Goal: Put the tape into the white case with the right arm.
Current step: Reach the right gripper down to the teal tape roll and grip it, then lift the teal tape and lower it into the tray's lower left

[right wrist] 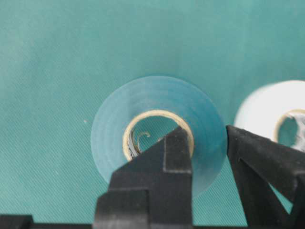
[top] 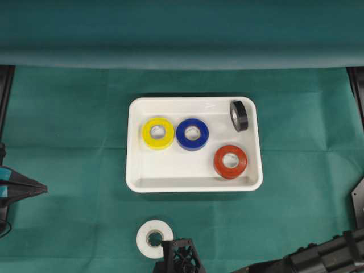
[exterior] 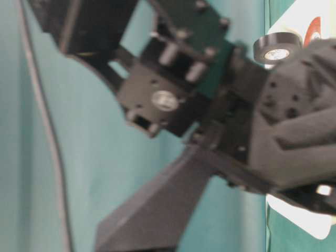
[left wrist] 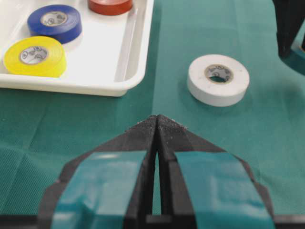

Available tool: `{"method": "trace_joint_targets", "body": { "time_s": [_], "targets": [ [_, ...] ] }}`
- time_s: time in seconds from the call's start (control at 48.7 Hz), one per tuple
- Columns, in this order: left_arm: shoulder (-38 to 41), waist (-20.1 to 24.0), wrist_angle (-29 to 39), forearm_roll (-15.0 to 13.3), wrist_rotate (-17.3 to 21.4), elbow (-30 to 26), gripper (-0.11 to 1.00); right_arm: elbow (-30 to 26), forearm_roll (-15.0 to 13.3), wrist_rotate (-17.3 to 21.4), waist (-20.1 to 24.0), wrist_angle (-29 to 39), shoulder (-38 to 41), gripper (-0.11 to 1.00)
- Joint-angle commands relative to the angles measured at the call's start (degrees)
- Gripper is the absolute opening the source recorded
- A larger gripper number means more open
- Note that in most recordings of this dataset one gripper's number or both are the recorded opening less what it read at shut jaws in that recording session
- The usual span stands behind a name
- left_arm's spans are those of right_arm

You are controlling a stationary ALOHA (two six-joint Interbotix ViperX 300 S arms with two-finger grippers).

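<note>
In the right wrist view a pale blue-green tape [right wrist: 114, 138] is held up off the green cloth. My right gripper [right wrist: 206, 143] is shut on its ring wall, one finger inside the cardboard core and the other outside on the right. A white tape roll [right wrist: 267, 109] lies just to its right. In the overhead view the right gripper [top: 181, 255] is at the bottom edge, beside that white roll [top: 154, 239] and below the white case [top: 193, 185]. The left gripper [left wrist: 156, 121], with light-blue strips, is shut on nothing at the far left [top: 40, 187].
The white case holds a yellow roll [top: 158, 133], a blue roll [top: 192, 133], a red roll [top: 230, 161] and a black roll [top: 239, 115] standing on edge in the far right corner. The table-level view is mostly filled by a blurred black arm [exterior: 210, 105].
</note>
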Motion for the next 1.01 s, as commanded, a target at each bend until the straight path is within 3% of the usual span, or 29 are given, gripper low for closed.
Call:
{"method": "trace_joint_targets", "body": {
  "time_s": [0.0, 0.451, 0.985],
  "targets": [
    [0.5, 0.2, -0.6, -0.1, 0.0, -0.6, 0.00, -2.2, 0.2, 0.1, 0.0, 1.8, -3.0, 0.00],
    [0.5, 0.2, -0.6, -0.1, -0.1, -0.6, 0.00, -2.5, -0.4, 0.0, -2.3, 3.5, -3.9, 0.00],
    [0.4, 0.1, -0.6, -0.1, 0.0, -0.6, 0.00, -0.1, -1.3, -4.0, -17.1, 3.2, -6.6, 0.00]
  ]
}}
